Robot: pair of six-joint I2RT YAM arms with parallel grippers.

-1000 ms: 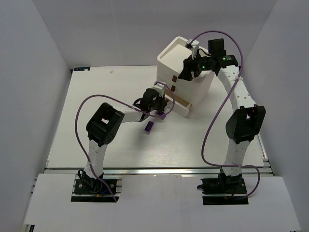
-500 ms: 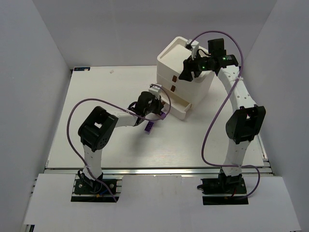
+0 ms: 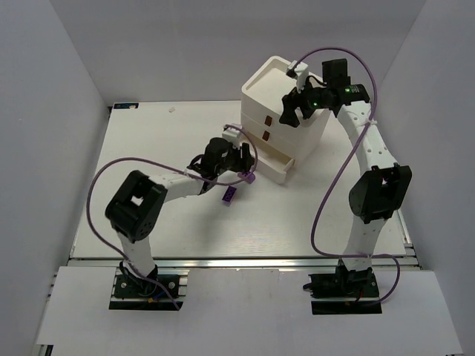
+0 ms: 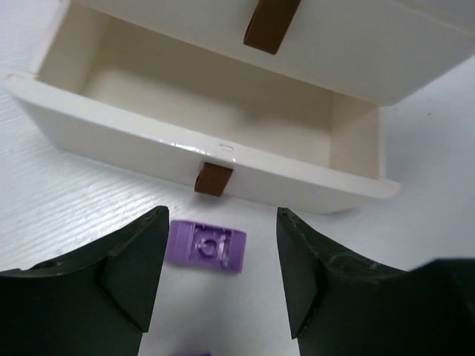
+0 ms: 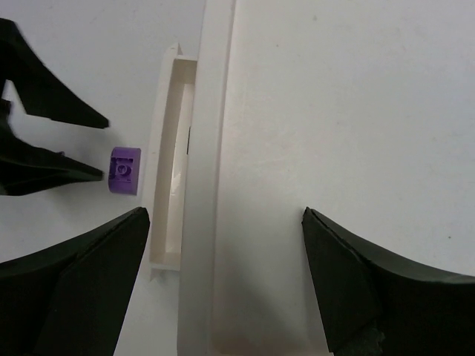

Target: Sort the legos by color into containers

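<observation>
**Left tool (image 4: 221, 230) spread wide above a purple lego (image 4: 205, 246), just short of the bottom bin (image 4: 111, 133).**

In the left wrist view the lego lies flat on the table (image 4: 67, 215), low centre of frame, beyond the two fingers and touching neither. Its long axis runs finger to finger, so a squeeze down there would likely catch its short ends. The bin, jutting from under the stack of bins (image 5: 312, 111), sits just above it in frame. A second purple lego (image 3: 229, 194) lies nearby. The right tool (image 5: 223, 274), spread and empty, hangs over the stack, so the left arm is nearer. No writing is legible, and the brown mark (image 4: 214, 179) is blank.
</observation>
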